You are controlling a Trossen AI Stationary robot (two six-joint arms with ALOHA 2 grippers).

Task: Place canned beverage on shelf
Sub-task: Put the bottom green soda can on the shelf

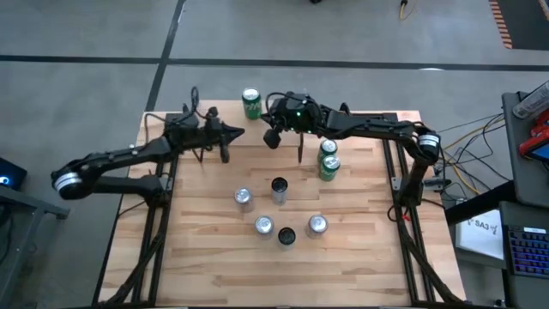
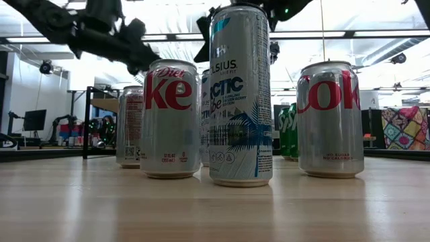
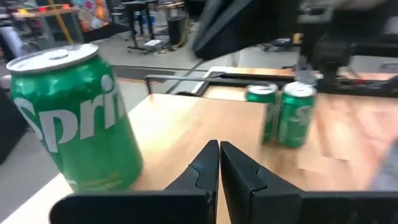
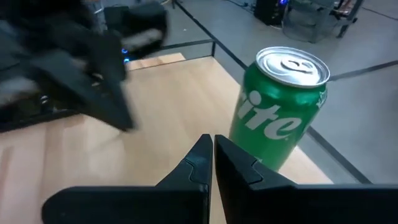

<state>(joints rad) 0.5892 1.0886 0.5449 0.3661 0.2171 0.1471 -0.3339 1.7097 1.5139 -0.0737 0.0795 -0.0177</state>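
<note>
Standing upright at the far edge of the surface [image 1: 214,275], a green Sprite can [image 1: 251,103] sits between the two arms, ahead of both. The right pincer [image 1: 273,137] is just beside it and nearer; the left pincer [image 1: 226,153] is a little farther off. Both pincers are pressed closed on nothing. A raised shelf shows; two more green cans [image 1: 328,160] stand by the right arm

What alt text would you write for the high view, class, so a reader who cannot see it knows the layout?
Seen from above, a wooden table holds three green cans near its far edge and five silver or dark-topped cans clustered at its centre. The shut left gripper and shut right gripper hover near the far edge, either side of a lone green can; two more green cans stand together at right.
</note>
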